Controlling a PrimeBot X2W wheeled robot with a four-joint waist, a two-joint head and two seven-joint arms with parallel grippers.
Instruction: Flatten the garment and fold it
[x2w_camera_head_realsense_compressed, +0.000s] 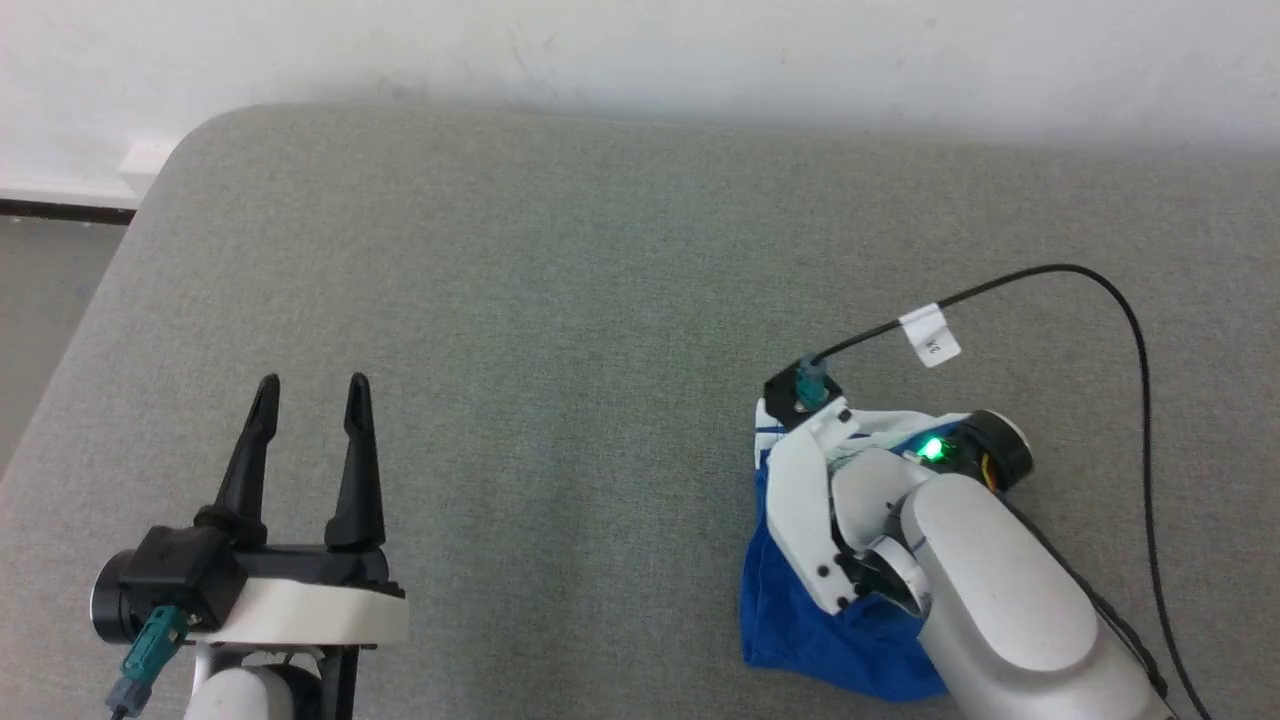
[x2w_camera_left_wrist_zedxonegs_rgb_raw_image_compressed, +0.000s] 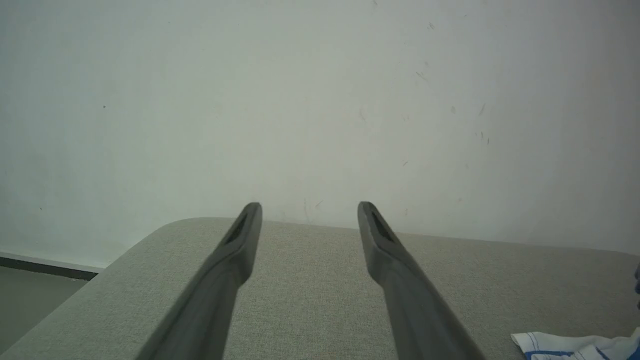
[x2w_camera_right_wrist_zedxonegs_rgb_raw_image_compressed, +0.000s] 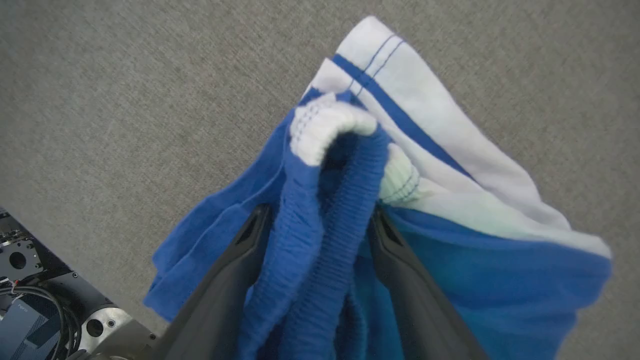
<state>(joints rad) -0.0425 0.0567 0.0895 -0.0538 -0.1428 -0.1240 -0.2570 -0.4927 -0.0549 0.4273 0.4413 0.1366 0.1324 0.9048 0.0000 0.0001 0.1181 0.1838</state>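
Observation:
The garment (x2w_camera_head_realsense_compressed: 800, 620) is a crumpled heap of royal-blue fabric with white trim, lying on the grey padded table (x2w_camera_head_realsense_compressed: 600, 300) at the lower right. My right arm (x2w_camera_head_realsense_compressed: 1000, 590) points down into it. In the right wrist view my right gripper (x2w_camera_right_wrist_zedxonegs_rgb_raw_image_compressed: 317, 215) is open. The garment's gathered blue waistband (x2w_camera_right_wrist_zedxonegs_rgb_raw_image_compressed: 325, 225) is bunched between the dark fingers (x2w_camera_right_wrist_zedxonegs_rgb_raw_image_compressed: 240, 270), and white striped hem (x2w_camera_right_wrist_zedxonegs_rgb_raw_image_compressed: 425, 115) spreads beyond them. My left gripper (x2w_camera_head_realsense_compressed: 312, 385) hovers open and empty at the lower left, well away from the cloth. In the left wrist view, a white corner of the garment (x2w_camera_left_wrist_zedxonegs_rgb_raw_image_compressed: 565, 345) lies to the right of that gripper (x2w_camera_left_wrist_zedxonegs_rgb_raw_image_compressed: 307, 207).
A black cable with a white tag (x2w_camera_head_realsense_compressed: 932, 335) arcs from my right wrist over the table's right side. The table's rounded far-left corner (x2w_camera_head_realsense_compressed: 190, 140) meets a white wall (x2w_camera_head_realsense_compressed: 640, 50), with floor (x2w_camera_head_realsense_compressed: 40, 330) beyond the left edge. Bare grey surface spans the middle.

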